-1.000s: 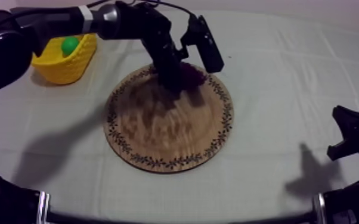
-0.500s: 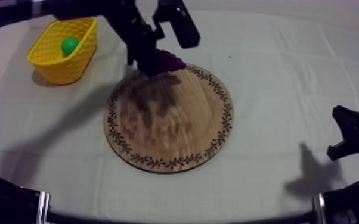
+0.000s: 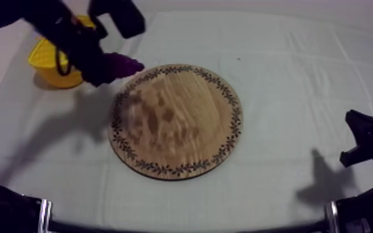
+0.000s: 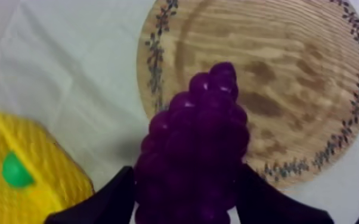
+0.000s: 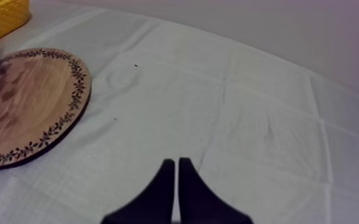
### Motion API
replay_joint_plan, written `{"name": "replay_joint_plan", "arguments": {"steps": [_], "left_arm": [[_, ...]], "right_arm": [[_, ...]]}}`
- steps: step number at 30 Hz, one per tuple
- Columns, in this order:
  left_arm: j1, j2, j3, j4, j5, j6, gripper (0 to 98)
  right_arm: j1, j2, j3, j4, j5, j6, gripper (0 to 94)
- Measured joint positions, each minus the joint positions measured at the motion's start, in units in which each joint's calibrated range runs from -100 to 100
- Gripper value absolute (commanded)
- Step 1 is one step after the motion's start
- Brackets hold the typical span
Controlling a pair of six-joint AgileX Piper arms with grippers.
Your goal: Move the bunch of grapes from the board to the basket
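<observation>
My left gripper (image 3: 102,67) is shut on the purple bunch of grapes (image 3: 122,64) and holds it in the air between the yellow basket (image 3: 46,62) and the round wooden board (image 3: 175,121). From the left wrist the grapes (image 4: 195,149) sit between the two black fingers (image 4: 107,199), above the cloth, with the board (image 4: 289,89) on one side and the basket (image 4: 33,167) on the other. A green round thing (image 4: 16,171) lies inside the basket. My right gripper (image 5: 173,184) is shut on nothing, low over the cloth at the right of the table.
The board's top (image 5: 21,101) is bare. My right arm (image 3: 365,145) rests at the table's right edge, and cloth lies open between it and the board.
My left gripper has lifted the grapes off the board's far edge and carried them left toward the basket. The right arm has not moved.
</observation>
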Motion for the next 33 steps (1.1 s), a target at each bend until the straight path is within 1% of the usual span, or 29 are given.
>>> {"name": "replay_joint_plan", "arguments": {"steps": [5,8,11,19,24,28,33], "left_arm": [[-2.4,-9.3,3.3,0.01,0.4,1.8,47.6],[-4.3,-12.5,0.7,-0.09,0.4,2.9,47.1],[-6.6,-12.4,-3.2,-0.04,0.4,4.8,46.8],[-13.5,-3.5,-15.8,-0.26,-1.0,9.4,47.3],[-17.1,4.4,-24.1,-1.81,-2.1,11.8,48.9],[-18.9,11.2,-28.8,-2.83,-4.4,12.7,49.7],[-20.4,19.5,-31.9,-3.2,-7.0,12.1,49.3]], "right_arm": [[0.0,0.0,0.0,0.0,0.0,0.0,0.4],[0.0,0.0,0.0,0.0,0.0,0.0,0.4],[0.0,0.0,0.0,0.0,0.0,0.0,0.4],[0.0,0.0,0.0,0.0,0.0,0.0,0.4],[0.0,0.0,0.0,0.0,0.0,0.0,0.4],[0.0,0.0,0.0,0.0,0.0,0.2,0.4],[0.0,0.0,0.0,0.0,0.0,0.0,0.4]]}}
